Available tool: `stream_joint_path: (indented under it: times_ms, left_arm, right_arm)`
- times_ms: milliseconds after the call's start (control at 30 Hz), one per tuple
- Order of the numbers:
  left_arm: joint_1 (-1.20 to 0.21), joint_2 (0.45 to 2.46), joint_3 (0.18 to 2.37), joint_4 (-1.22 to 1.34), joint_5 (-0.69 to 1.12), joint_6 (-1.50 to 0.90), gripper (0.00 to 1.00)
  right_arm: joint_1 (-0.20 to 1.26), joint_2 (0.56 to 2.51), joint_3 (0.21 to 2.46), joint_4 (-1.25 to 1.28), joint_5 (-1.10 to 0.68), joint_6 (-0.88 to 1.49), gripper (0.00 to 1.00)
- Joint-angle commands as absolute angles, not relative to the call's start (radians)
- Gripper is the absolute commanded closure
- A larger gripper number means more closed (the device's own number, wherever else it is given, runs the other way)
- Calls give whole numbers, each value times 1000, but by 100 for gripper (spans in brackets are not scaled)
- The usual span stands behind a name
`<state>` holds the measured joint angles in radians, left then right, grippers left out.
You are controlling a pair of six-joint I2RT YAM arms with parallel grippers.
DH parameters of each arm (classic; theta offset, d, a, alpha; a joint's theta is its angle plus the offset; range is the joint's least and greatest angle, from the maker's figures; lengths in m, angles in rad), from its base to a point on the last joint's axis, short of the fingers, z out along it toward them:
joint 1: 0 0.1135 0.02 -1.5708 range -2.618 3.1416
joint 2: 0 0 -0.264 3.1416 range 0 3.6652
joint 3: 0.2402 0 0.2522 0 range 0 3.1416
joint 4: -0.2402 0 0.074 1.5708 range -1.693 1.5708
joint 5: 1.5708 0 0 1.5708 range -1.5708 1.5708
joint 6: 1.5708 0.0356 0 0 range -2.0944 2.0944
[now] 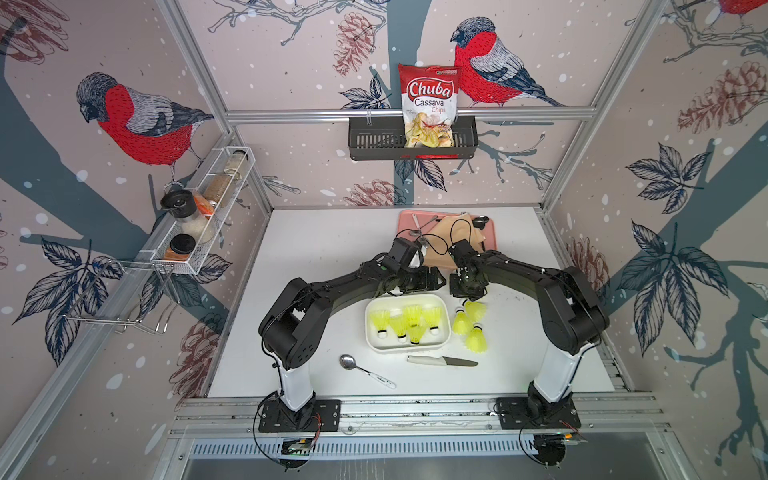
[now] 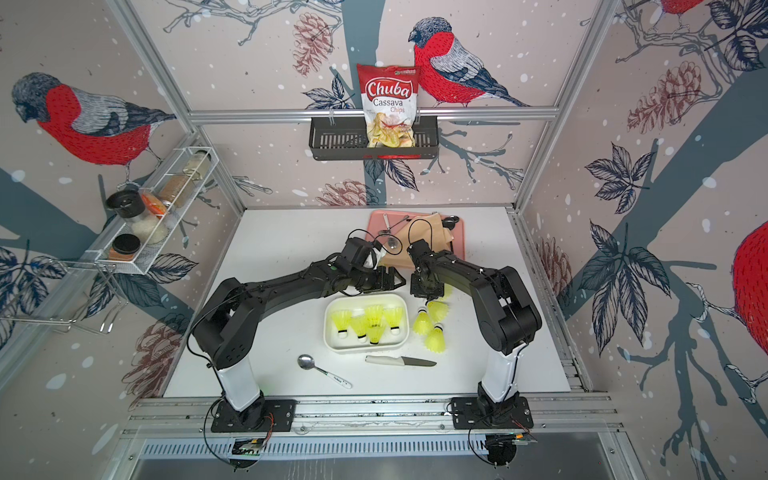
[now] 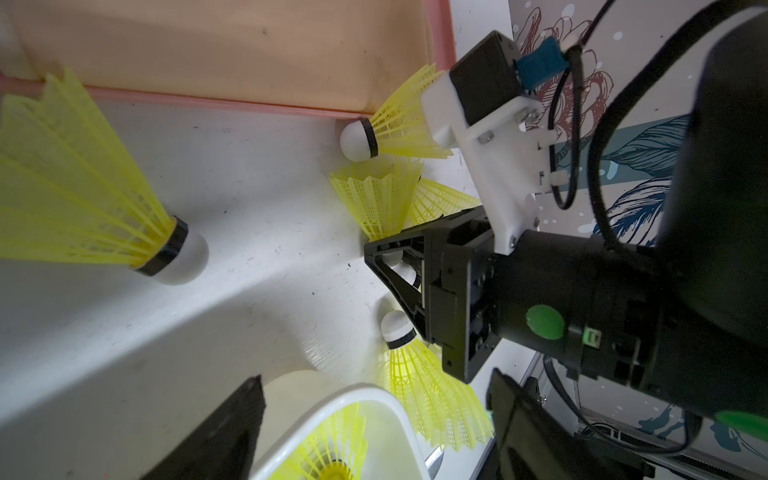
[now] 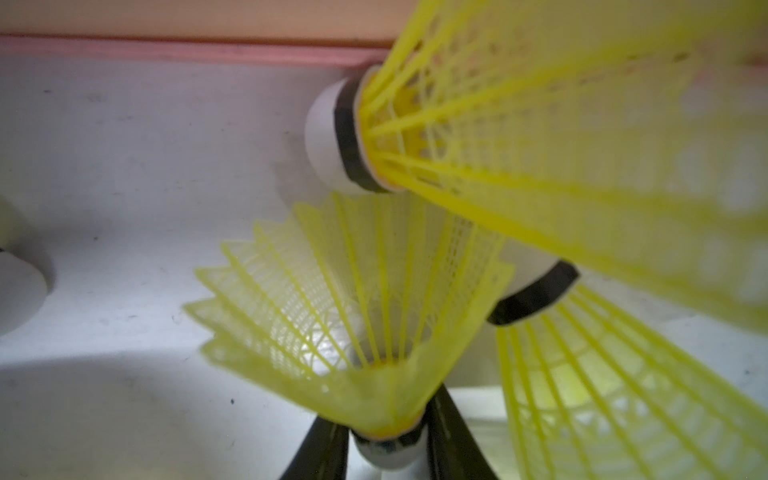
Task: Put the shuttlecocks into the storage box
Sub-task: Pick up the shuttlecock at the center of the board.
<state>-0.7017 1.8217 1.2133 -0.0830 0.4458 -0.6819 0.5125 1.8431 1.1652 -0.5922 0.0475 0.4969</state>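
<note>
Back-left of R gripper (image 4: 388, 451), toward its own arm base: storage box (image 1: 449, 328), approx five shuttlecocks (image 1: 409, 322) inside already. At the box's far rim, directly to R gripper's left: L gripper (image 1: 436, 278), jaws spread wide, nothing btwn them.

Just behind R gripper on the base side, right of the box: three loose shuttlecocks (image 1: 461, 322) in a tight bunch. One more ahead of it, against the pink tray (image 3: 208, 99) edge.

R gripper itself clenched on the held shuttlecock (image 4: 357, 307). Cork pinched btwn both fingers (image 4: 324, 453), skirt fanning out past the tips. Long axis approx from cork at the tips out toward the tray, i.e. pointing away from the box. Not lifted yet, still down at the table.

Judging from this: R arm nearer and loaded, L arm close but empty. Next move prob. a lift, then a short swing back-left over the rim. Neighbours crowding the skirt, so some risk of snagging mesh on the way up.
</note>
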Motion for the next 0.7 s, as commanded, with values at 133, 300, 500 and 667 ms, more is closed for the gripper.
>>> stream_joint_path:
  times_ms: [133,300,500,667]
  left_arm:
    - [-703,1824,1216,-38,454,-686,12]
    - [-703,1814,1215,-46,446,-684,12]
    - [-703,1790,1207,-55,434,-680,12]
    - [-703,1766,1201,-64,425,-680,12]
  right_arm:
    - [534,1840,1162,-592,56,489,76]
    - [558,1805,1152,-613,58,511,78]
    - [574,1746,1147,-654,29,531,79]
    - [587,1690,1147,-692,-1,545,79]
